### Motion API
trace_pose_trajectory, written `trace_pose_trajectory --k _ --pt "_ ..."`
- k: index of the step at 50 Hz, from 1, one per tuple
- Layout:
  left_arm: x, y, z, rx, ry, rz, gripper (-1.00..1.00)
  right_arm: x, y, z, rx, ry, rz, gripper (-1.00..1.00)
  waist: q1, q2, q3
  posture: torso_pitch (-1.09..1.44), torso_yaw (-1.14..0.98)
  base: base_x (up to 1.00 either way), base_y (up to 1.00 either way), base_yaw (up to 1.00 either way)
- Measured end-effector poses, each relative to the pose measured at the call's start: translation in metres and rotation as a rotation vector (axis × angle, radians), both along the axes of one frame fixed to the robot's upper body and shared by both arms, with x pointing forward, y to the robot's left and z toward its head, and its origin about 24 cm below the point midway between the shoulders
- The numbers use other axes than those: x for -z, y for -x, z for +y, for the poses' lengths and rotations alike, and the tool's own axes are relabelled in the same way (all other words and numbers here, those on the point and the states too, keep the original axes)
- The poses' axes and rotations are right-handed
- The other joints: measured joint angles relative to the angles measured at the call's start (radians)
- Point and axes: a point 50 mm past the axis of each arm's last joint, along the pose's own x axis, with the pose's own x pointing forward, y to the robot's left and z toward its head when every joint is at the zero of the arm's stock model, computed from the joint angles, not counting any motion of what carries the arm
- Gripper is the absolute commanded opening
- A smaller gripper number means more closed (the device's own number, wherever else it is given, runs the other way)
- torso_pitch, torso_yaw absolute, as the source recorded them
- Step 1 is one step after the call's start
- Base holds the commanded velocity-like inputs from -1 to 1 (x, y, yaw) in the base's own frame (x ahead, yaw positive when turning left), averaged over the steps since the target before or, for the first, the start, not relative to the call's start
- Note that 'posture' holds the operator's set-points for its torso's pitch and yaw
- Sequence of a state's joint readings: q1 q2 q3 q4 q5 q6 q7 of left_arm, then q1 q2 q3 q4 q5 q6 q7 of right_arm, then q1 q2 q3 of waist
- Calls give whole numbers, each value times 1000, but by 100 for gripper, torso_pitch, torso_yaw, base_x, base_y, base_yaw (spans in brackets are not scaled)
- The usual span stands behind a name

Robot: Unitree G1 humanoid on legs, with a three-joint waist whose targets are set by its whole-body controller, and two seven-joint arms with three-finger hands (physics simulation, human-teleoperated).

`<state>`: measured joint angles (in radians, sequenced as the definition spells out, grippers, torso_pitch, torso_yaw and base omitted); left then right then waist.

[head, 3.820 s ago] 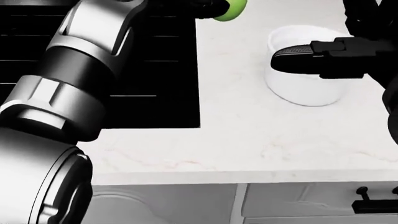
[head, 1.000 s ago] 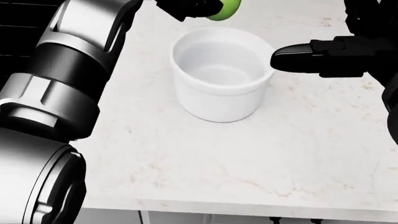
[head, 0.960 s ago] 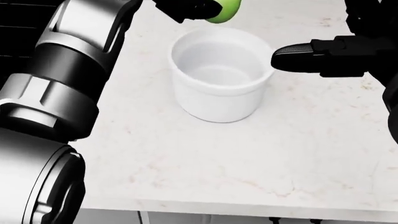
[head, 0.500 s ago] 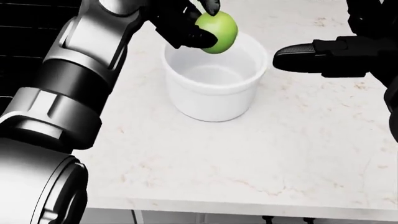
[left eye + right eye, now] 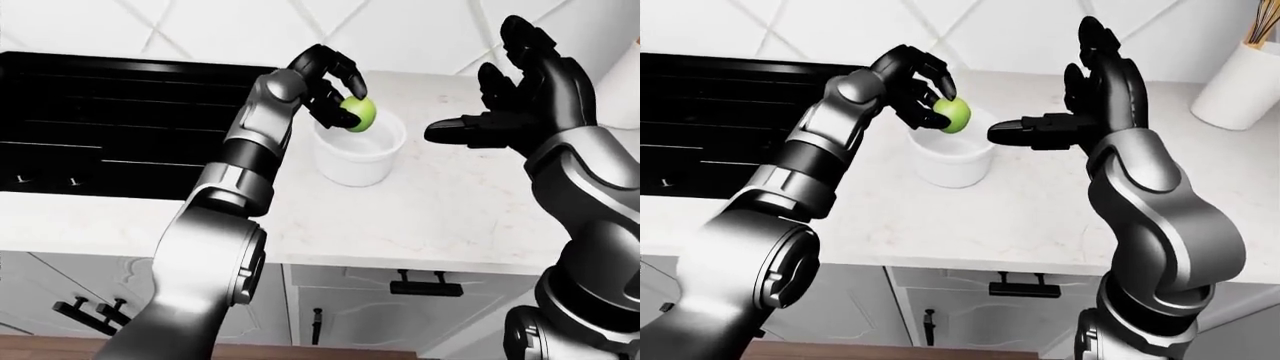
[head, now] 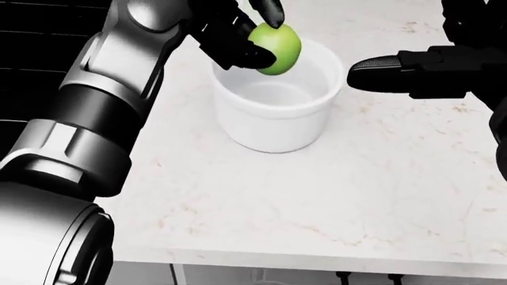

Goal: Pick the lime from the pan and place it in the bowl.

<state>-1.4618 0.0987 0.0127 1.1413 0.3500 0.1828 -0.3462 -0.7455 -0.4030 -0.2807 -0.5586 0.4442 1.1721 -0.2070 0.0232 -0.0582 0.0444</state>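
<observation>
My left hand [image 6: 242, 35] is shut on the green lime [image 6: 276, 47] and holds it just above the middle of the white bowl [image 6: 277, 113], which stands on the pale marble counter [image 6: 333, 196]. The lime also shows in the left-eye view [image 5: 357, 112] and the right-eye view [image 5: 953, 114]. My right hand [image 5: 1090, 90] is open and empty, raised to the right of the bowl with fingers spread. The pan is not in view.
A black stovetop [image 5: 110, 120] fills the left of the eye views. A white utensil holder [image 5: 1242, 84] stands at the counter's far right. Cabinet doors with black handles [image 5: 425, 286] lie below the counter edge.
The camera has shifted right since the oldest frame, bringing the bowl to the centre. My left hand has brought the lime from the view's top edge to over the bowl. My right hand has stayed put.
</observation>
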Motion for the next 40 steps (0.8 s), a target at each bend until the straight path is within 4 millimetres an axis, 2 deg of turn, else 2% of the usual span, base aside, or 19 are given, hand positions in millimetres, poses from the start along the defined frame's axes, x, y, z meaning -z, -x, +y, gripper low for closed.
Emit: trace_pose_trajectory --k 7,40 --pt "2 -1 1 -10 -15 -13 -40 0 0 0 1 -1 0 100 0 0 0 0 0 0 0 0" --pt "16 0 -11 1 -101 -78 -48 0 0 -2 5 -2 -3 100 -1 -2 -7 0 0 0 0 0"
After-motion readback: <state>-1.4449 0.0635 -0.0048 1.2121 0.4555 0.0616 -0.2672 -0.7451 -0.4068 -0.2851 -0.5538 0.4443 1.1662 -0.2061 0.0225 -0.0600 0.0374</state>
